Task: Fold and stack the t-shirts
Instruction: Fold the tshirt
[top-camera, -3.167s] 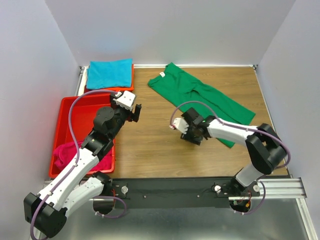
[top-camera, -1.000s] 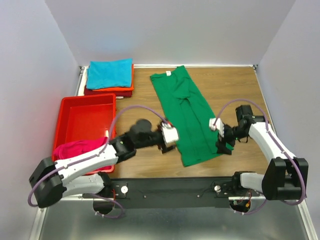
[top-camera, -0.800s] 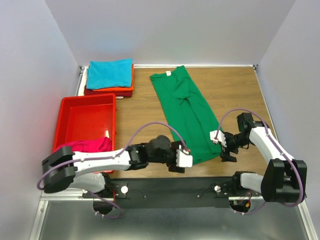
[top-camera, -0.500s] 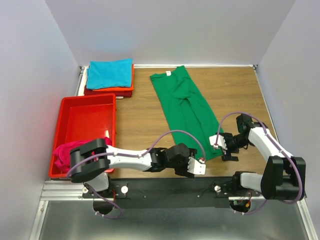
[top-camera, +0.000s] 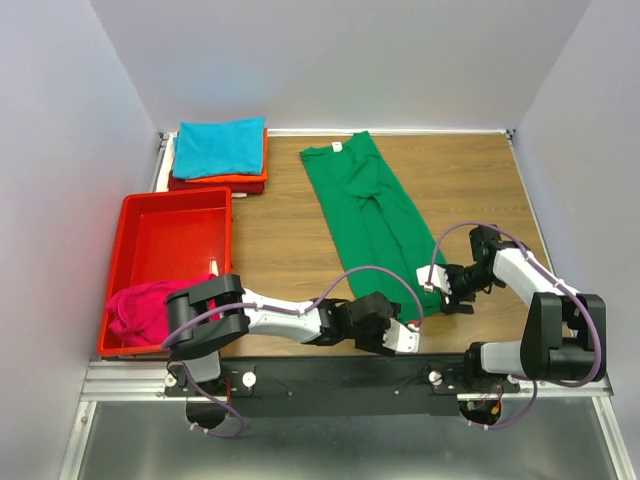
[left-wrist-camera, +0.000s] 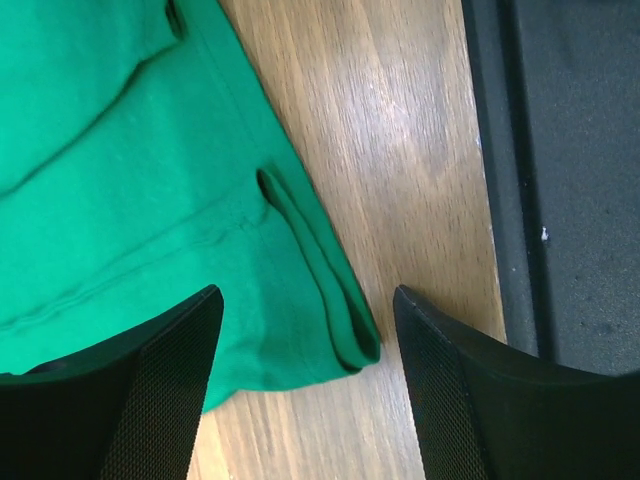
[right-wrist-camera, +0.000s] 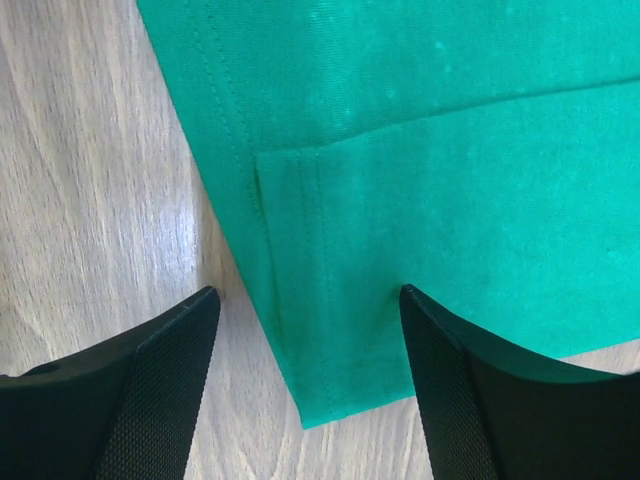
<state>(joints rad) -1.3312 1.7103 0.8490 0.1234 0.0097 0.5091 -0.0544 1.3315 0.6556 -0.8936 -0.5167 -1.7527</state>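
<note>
The green t-shirt (top-camera: 375, 215) lies folded into a long strip on the wooden table, with its white neck label (top-camera: 337, 148) at the far end. My left gripper (top-camera: 402, 336) is open just above the near hem corner (left-wrist-camera: 300, 300), which lies between its fingers (left-wrist-camera: 150, 400). My right gripper (top-camera: 440, 294) is open over the other hem corner (right-wrist-camera: 330, 350), low over the cloth. A teal shirt (top-camera: 218, 147) tops a stack of an orange one (top-camera: 247, 179) and a dark red one (top-camera: 215, 186) at the back left. A magenta shirt (top-camera: 150, 305) lies crumpled in the tray's near end.
The red plastic tray (top-camera: 170, 235) stands at the left. The black base rail (top-camera: 330, 380) runs along the near edge, close to the left gripper, and shows in the left wrist view (left-wrist-camera: 560, 180). White walls enclose the table.
The green shirt went from spread askew to a straight strip. My left arm swung from the tray across to the shirt's near hem. My right gripper moved in to the hem's right corner.
</note>
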